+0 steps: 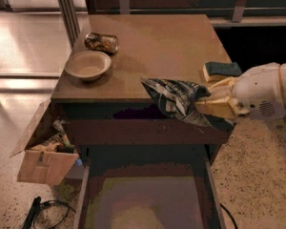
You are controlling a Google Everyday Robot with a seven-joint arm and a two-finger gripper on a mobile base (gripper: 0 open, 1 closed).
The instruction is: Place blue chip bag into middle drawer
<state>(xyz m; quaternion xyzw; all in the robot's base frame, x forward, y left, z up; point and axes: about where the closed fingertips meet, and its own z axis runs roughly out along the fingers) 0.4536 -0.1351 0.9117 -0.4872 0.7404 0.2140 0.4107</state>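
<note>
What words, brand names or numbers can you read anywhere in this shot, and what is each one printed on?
No text here can be read.
Blue chip bag, clamped in the gripper at the front edge of the table: white markings, too blurred to read.
Crushed can on the table: mottled label, unreadable.
Cardboard box on the floor: no lettering visible.

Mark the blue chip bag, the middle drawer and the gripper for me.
blue chip bag (174, 98): camera view, middle of the crumpled foil.
middle drawer (148, 199): camera view, bare floor of the open drawer.
gripper (203, 99): camera view, between the fingertips clamped on the bag's right end, above the drawer's right side.
</note>
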